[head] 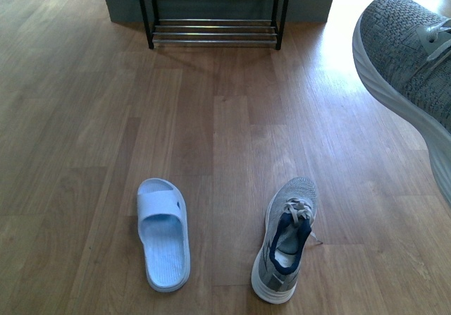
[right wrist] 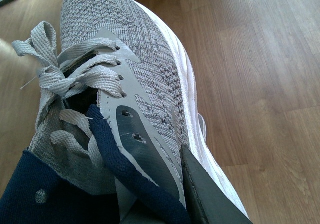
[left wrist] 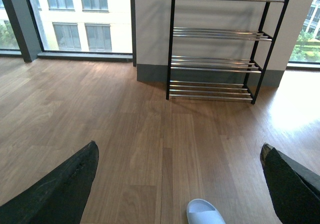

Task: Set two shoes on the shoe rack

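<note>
Left of sneaker (head: 285,241) lies slide (head: 163,234), rack (head: 213,29) behind.

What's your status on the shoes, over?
Left fingers open, empty. Right fingers shut on grey sneaker, lifted off floor. Other sneaker and blue slide on floor; shoe rack empty. Nothing in the way.

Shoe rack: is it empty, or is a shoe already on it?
Empty. The left wrist view shows every tier of the rack bare; no shoe rests on its bars.
</note>
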### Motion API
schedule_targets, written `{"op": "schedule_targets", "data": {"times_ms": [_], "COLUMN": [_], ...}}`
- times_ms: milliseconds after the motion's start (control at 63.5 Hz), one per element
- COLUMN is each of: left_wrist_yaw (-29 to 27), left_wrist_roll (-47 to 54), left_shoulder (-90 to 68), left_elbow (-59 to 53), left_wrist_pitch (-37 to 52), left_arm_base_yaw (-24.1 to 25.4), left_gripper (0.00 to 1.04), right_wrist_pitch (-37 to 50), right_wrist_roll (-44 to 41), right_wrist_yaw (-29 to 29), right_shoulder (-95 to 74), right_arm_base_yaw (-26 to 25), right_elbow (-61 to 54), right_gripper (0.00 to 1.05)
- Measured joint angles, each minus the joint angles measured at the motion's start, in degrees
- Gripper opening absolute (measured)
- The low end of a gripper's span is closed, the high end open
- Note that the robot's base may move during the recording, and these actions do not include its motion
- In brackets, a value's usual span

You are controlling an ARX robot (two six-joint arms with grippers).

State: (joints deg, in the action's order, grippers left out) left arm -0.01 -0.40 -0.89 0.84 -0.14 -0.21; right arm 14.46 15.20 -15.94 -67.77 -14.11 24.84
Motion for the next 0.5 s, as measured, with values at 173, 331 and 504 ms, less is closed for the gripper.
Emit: {"op": "schedule_targets", "data": {"times_ms": [173,331,504], "left_wrist_yaw": [-23.0,-33.8,-28.5], "left_wrist_roll": [-7.6,-9.5,-2.1], "left_shoulder": [-11.2,-37.6,-67.9], "left_elbow": [6.9,14.8,28.1], "left_wrist_pitch": [-16.0,-8.4,7.5], "left_arm_base_yaw": [-8.2,-17.9,-24.0], "left_gripper": [0.95,0.95,0.95], "right_wrist_pitch": [0.0,0.0,0.0], "right_wrist_roll": [0.0,0.0,0.0], "right_wrist_yaw": [0.0,0.0,0.0], "right_shoulder": [0.0,0.0,0.0], "right_arm_base_yaw": [0.0,0.0,0.0], "right_elbow": [0.0,0.0,0.0], "right_gripper": [0.01,0.01,0.01]}}
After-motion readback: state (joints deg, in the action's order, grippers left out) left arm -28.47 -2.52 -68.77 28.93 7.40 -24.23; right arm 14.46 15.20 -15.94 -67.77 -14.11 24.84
